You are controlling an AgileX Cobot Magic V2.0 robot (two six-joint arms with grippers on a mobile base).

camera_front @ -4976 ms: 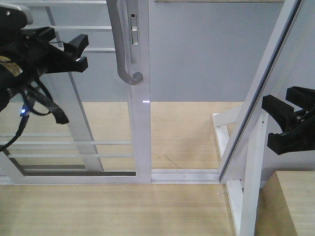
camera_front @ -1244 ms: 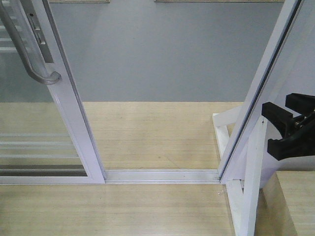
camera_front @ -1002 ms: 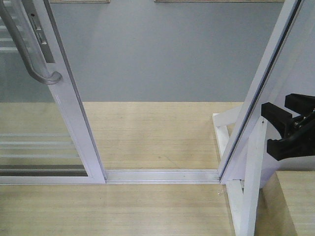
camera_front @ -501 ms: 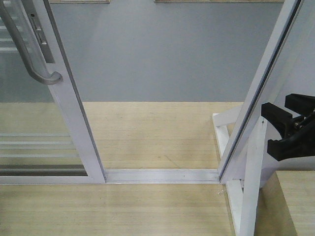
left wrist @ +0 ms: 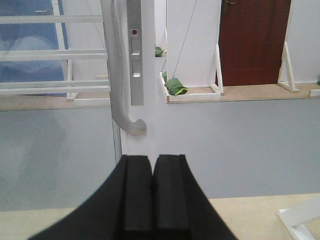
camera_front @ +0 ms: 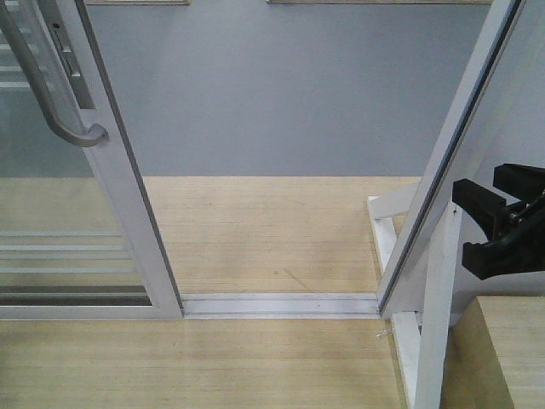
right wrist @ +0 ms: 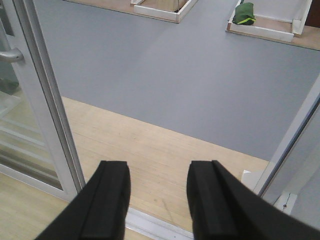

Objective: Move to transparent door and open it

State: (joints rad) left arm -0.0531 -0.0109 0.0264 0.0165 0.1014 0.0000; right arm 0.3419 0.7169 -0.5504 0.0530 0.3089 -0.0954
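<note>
The left tool [left wrist: 152, 192], pads pressed together and empty, hangs just below and short of the grey handle [left wrist: 120, 85] on the transparent door [left wrist: 142, 65]. The right tool [right wrist: 157, 200] gapes open over the floor track [camera_front: 281, 304]. Risk: the door's stile could clip the left tool if it slides back.

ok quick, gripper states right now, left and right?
Left gripper: shut, pads pressed together with nothing between them, short of the grey pull handle.
Right gripper: open, empty, clear gap between its fingers.
</note>
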